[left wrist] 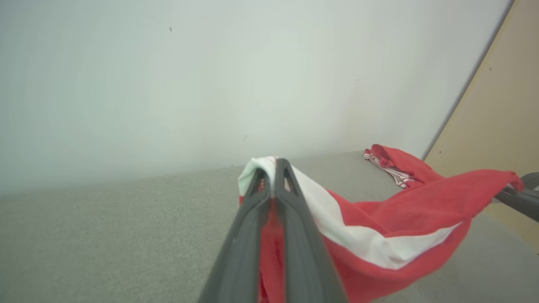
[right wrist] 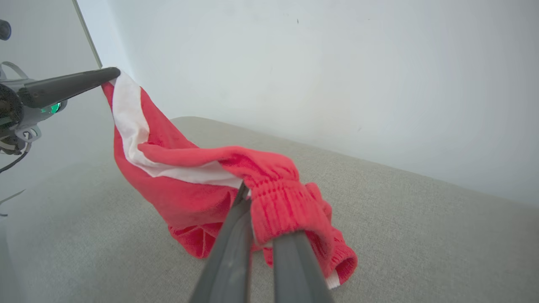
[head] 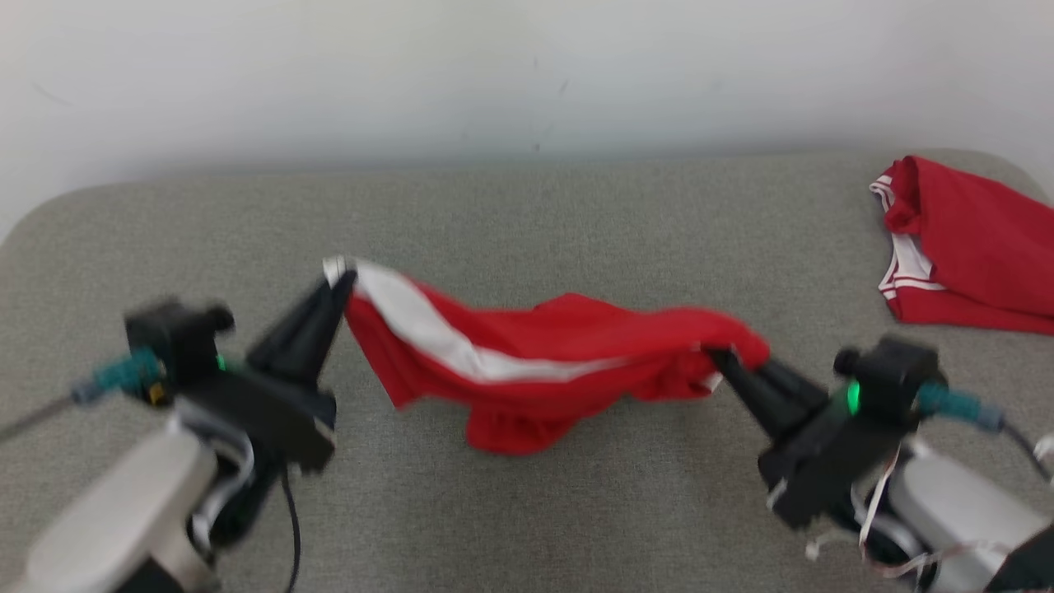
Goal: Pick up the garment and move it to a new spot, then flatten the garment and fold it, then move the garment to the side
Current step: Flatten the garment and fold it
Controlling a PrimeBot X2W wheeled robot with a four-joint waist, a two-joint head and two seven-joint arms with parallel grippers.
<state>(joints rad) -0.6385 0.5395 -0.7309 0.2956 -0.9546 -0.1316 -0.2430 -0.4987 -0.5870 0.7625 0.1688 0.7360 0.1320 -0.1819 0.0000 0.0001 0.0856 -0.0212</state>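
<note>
Holding the red garment (head: 527, 371) strung between both arms, I note its long axis runs left to right across the head view. The left end sits a little farther up that view than the right end. A broad white stripe follows that axis, starting at the left end and thinning toward the right.

Left gripper (head: 339, 282): fingers closed, pinching the white-edged corner; the left wrist view shows the cloth clamped between the two tips.
Right gripper (head: 718, 356): fingers closed on the opposite end. In the right wrist view a gathered, ribbed red band drapes over one finger (right wrist: 294, 261).

The middle of the garment sags in a loose fold toward the counter (head: 535, 214). I cannot tell whether the lowest fold touches it.

Surface: grey, woven-looking covering with rounded far corners. A second red garment (head: 963, 247) with white striped trim lies crumpled at the far right corner, well apart from the held one.

Room: plain pale wall (head: 494, 74) directly behind the counter, with a few small dark specks. In the left wrist view a beige panel (left wrist: 505, 105) stands at the right edge.
</note>
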